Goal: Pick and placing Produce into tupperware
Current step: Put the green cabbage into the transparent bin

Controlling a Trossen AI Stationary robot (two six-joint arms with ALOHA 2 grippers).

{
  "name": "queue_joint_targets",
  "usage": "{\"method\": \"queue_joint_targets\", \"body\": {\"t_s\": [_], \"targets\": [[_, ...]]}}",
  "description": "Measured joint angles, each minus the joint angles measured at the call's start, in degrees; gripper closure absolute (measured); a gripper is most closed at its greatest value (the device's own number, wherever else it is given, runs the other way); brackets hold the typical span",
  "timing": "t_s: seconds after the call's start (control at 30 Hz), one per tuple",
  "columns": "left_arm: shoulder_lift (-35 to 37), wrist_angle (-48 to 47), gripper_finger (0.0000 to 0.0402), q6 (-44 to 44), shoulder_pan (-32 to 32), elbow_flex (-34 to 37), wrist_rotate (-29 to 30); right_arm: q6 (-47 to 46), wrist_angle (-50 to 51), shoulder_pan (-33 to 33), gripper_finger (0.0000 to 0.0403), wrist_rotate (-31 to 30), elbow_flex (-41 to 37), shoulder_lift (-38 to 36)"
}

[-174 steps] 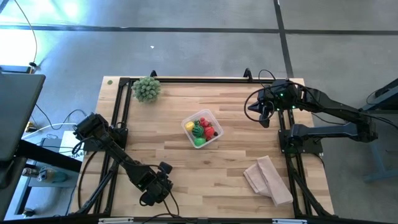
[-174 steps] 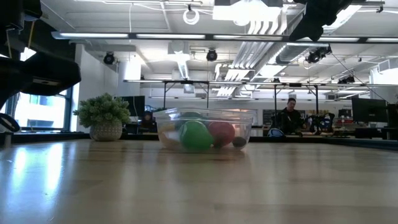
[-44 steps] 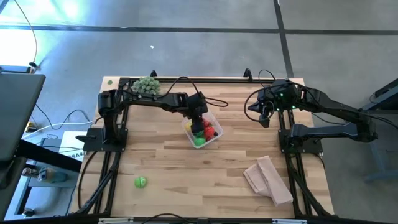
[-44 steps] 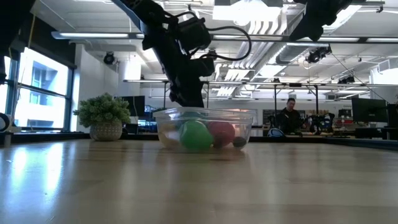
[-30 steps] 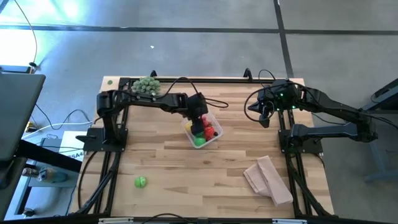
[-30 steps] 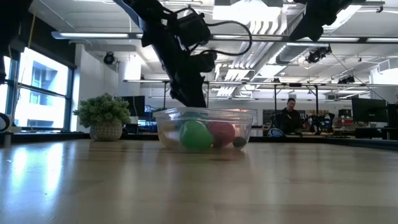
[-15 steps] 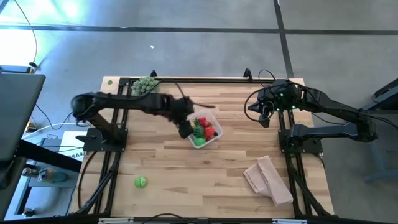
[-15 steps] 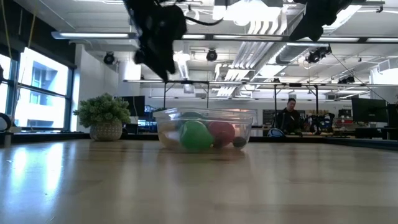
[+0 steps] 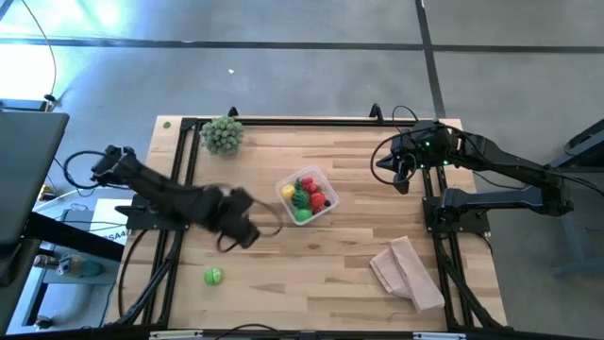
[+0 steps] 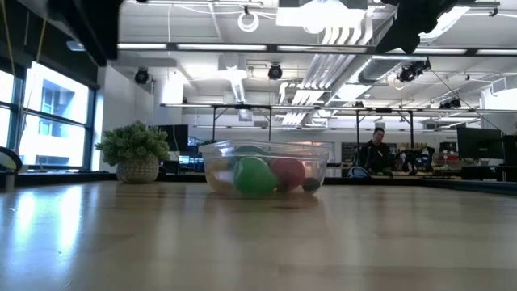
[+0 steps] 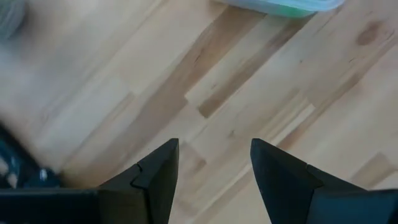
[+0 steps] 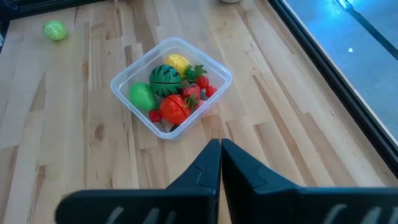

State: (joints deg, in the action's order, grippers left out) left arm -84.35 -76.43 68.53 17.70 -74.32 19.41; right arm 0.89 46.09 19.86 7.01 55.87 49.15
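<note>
In the high view, nearest the lower edge of the frame, a lone green piece of produce (image 9: pixel 214 276) lies on the wooden counter (image 9: pixel 349 264) at lower left, and a tan folded cloth (image 9: pixel 407 273) lies at lower right. Just above the green piece, left of centre, the left pincer (image 9: pixel 236 232) hangs over bare wood, blurred; its wrist view shows the two dark fingers (image 11: pixel 152 177) standing apart with nothing between them, only planks below and the edge of the container at the top of that frame. At the centre of the frame sits the clear tupperware (image 9: pixel 307 196), upright, holding the rest of the produce: a green piece, a red tomato-like one (image 12: pixel 175 108), a dark green striped one (image 12: pixel 166 78), a yellow one (image 12: pixel 178 62) and small red berries. The low view shows the same tub (image 10: pixel 265 167) with a green and a red piece against its front wall. Towards the upper right, the right pincer (image 9: pixel 401 174) hovers by the counter's right edge, well apart from the tub, its fingers (image 12: pixel 206 168) pressed together and empty. At upper left stands a pale-green spiky plant (image 9: pixel 222 134). Beyond the counter, a person (image 10: pixel 376 151) sits in the room.
</note>
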Motion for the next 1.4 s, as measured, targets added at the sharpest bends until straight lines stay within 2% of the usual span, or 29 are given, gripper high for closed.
{"method": "queue_joint_targets", "body": {"t_s": [0.07,0.27,0.43,0.57,0.67,0.77,0.93,1.1,1.4], "targets": [[0.43,-2.81,0.0213,7.32,5.17,0.0,1.71,0.0,0.02,-0.02,0.0399,0.0,-0.02,0.02],[0.75,-14.17,0.0213,32.58,18.88,0.28,1.72,0.0,0.02,-0.02,0.0399,0.0,-0.02,0.0],[2.77,-13.76,0.0213,43.38,26.2,3.27,0.46,0.0,0.0,0.0,0.0399,0.0,-0.02,0.02],[3.43,-10.84,0.0213,52.28,31.37,7.17,-4.61,0.0,0.01,-0.01,0.0399,0.0,-0.02,0.02],[3.49,-4.62,0.0213,60.15,35.14,10.17,-8.15,0.0,0.0,-0.01,0.0399,0.0,-0.02,0.01],[3.52,3.31,0.0213,66.35,37.38,11.83,-8.64,0.0,0.0,-0.01,0.0399,0.0,-0.02,0.0],[2.76,13.62,0.0213,68.5,37.82,13.78,-8.51,0.0,0.0,0.0,0.0399,0.0,-0.02,0.0],[-0.97,16.1,0.0213,69.85,37.81,13.83,-8.41,0.0,0.0,0.0,0.0399,0.0,-0.01,0.02],[-2.9,16.5,0.0213,85.99,37.78,13.83,-6.85,0.0,0.0,-0.01,0.0399,0.0,-0.02,0.0]]}}
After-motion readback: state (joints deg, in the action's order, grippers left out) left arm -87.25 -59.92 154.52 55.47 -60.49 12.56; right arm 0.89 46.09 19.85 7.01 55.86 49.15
